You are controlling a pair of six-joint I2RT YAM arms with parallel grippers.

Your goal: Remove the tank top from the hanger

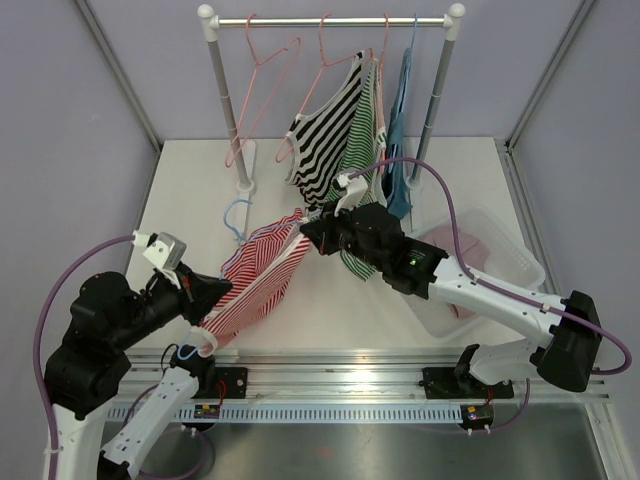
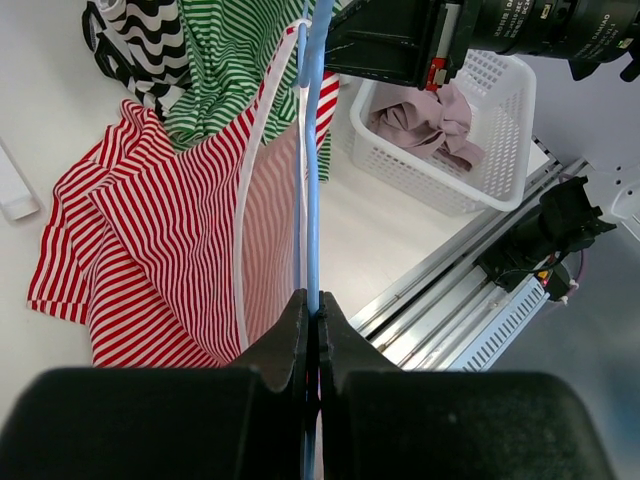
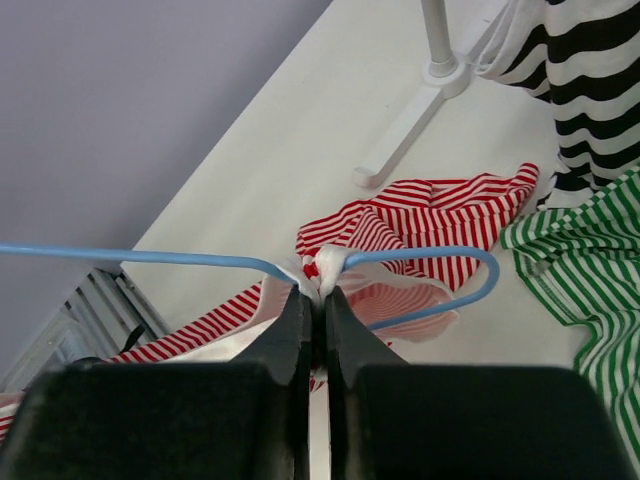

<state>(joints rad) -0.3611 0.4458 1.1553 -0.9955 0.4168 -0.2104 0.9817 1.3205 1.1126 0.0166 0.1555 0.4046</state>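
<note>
Left gripper [image 2: 312, 302] clamped on hanger [image 2: 313, 170] rod; tank top [image 2: 170, 230] draped beneath hanger. Right gripper [image 3: 315, 295] pinched shut on strap [image 3: 326, 263] at hanger shoulder. Strap to be drawn off over shoulder end, hanger held fixed

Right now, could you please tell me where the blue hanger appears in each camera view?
Top external: the blue hanger shows its hook left of centre, just upper-left of the red-striped tank top.
Left wrist: a vertical blue bar up the centre, clamped in the left gripper.
Right wrist: a blue wire across the middle, meeting the tips of the right gripper.
Shared landmark: the red-striped tank top, in all three views.
</note>
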